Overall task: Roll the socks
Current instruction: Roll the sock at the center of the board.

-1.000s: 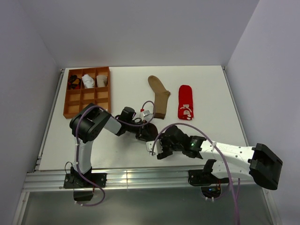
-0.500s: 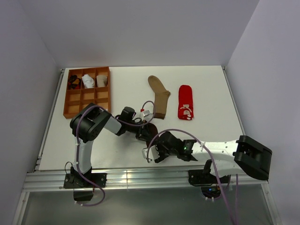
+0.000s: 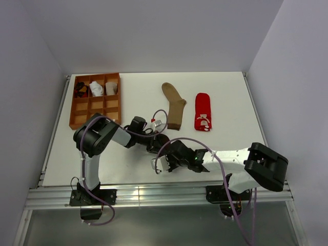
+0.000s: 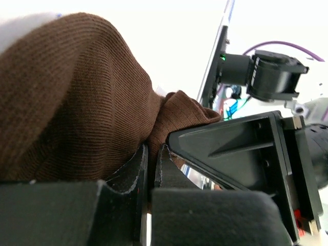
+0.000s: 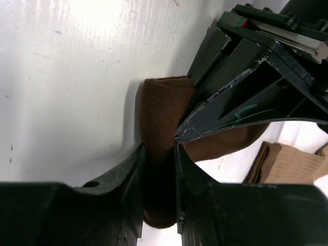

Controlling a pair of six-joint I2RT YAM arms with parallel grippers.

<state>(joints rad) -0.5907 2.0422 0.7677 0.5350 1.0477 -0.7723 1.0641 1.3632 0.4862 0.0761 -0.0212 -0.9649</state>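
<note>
A dark brown sock (image 4: 77, 97) lies bunched on the white table between both grippers. My left gripper (image 4: 151, 154) is shut on a fold of it, low over the table at centre (image 3: 155, 145). My right gripper (image 5: 161, 151) comes in from the right (image 3: 165, 152), and its jaws are pinched on a thick rolled fold of the same brown sock (image 5: 161, 113). The two grippers sit nose to nose, almost touching. In the top view the arms hide most of this sock. A tan sock (image 3: 175, 105) and a red sock (image 3: 203, 111) lie flat farther back.
An orange compartment tray (image 3: 72, 110) stands at the back left, with rolled socks in its far row. The tan sock's cuff (image 5: 292, 164) lies just beyond my right gripper. The table's near edge runs close in front of the grippers.
My right arm has slid left toward the left gripper, and its jaws have closed from wide open onto the brown sock. The left gripper has stayed shut and barely moved.
</note>
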